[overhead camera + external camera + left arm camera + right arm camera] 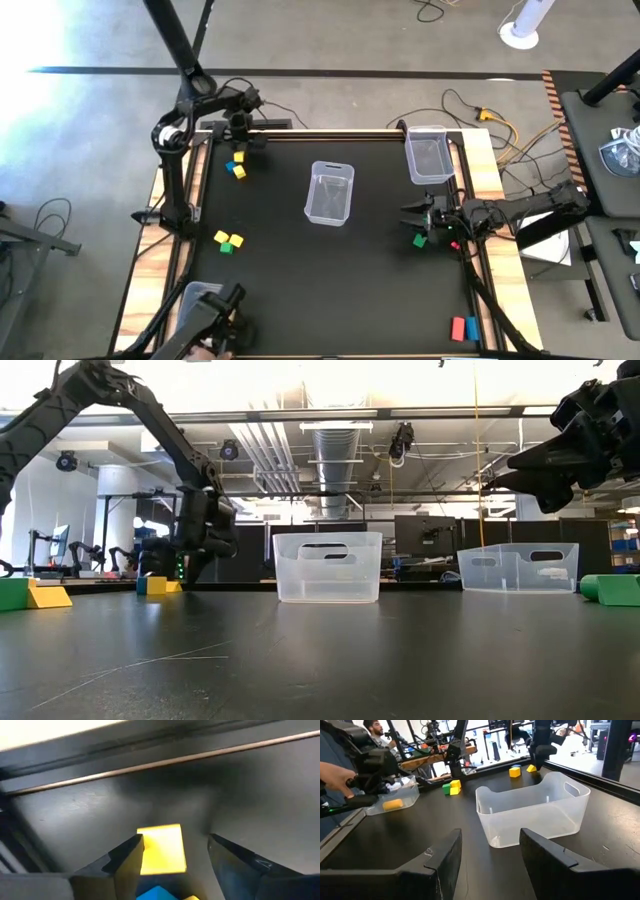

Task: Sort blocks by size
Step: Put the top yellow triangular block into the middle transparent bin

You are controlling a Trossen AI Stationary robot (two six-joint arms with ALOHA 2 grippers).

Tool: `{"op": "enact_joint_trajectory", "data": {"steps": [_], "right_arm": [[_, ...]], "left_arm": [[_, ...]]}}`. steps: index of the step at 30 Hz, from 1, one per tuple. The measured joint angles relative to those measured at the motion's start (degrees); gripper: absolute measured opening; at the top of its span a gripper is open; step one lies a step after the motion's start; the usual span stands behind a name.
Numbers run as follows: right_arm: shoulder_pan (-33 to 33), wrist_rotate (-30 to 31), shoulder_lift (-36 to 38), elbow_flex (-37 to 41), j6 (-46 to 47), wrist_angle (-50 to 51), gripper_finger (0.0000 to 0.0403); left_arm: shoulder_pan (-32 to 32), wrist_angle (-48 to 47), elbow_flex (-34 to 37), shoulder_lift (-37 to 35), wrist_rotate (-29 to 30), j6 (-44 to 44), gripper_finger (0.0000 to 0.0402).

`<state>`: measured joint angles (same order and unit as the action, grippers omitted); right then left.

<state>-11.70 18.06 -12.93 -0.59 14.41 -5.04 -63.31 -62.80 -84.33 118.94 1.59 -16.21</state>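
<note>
A: Left claw (172,852) was wide open over the yellow block (161,849) at the table's far left; you needed to centre it, then close.

B: Right claw (490,845), near the green block (419,240), also gaped empty.

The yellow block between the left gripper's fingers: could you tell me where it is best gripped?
Probably across its two side faces, coming from above. The yellow block lies flat on the table, and the left gripper is open with a finger on either side of it, so closing there looks workable.
</note>
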Motion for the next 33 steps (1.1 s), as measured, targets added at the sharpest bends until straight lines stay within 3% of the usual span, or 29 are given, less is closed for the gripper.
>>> {"op": "enact_joint_trajectory", "data": {"steps": [14,22,33], "right_arm": [[0.0,0.0,0.0,0.0,1.1,0.0,0.0195],[0.0,0.0,0.0,0.0,1.5,0.2,0.019],[0.0,0.0,0.0,0.0,1.7,0.3,0.0192]], "left_arm": [[0.9,-8.7,-7.4,2.2,1.1,-2.0,0.0201],[1.0,-10.8,-4.7,2.2,2.4,-3.4,0.0238],[0.9,-9.3,-2.3,2.2,3.2,-3.7,0.0235]]}}
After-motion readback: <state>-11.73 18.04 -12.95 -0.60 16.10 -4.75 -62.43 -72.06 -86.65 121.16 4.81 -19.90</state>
